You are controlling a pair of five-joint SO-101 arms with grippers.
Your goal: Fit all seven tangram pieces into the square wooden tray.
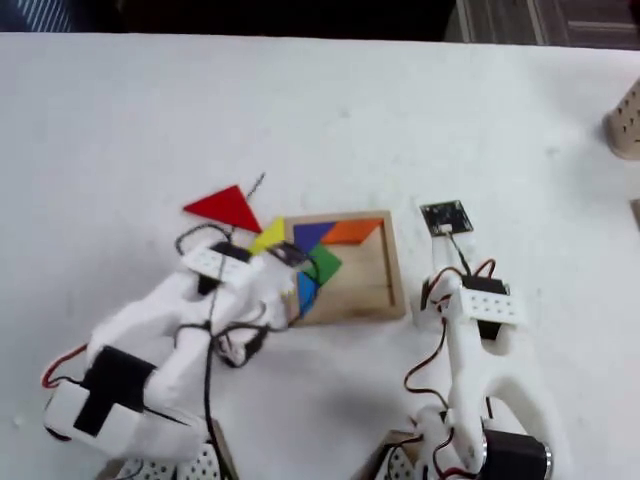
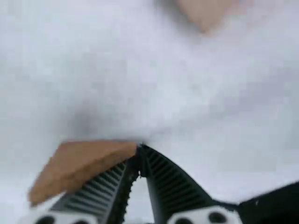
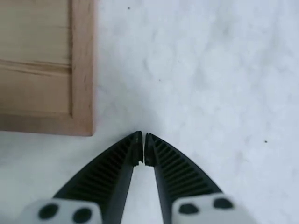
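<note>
**Six coloured pieces in view, four of them inside the tray**

The wooden tray [image 1: 396,268] sits near the middle of the white table [image 1: 420,110]. A purple piece [image 1: 308,236], an orange piece [image 1: 352,230], a green piece [image 1: 325,264] and a blue piece [image 1: 307,292] lie inside it. A yellow piece [image 1: 267,238] overlaps its far left corner. A red triangle [image 1: 226,207] lies on the table just beyond that corner. The left gripper [image 2: 140,156], at the tray's left edge, has its fingertips together and holds nothing; a blurred tan wedge [image 2: 79,163] lies beside one finger. The right gripper [image 3: 143,145] is closed and empty over the table, beside a corner on the tray's right side.
</note>
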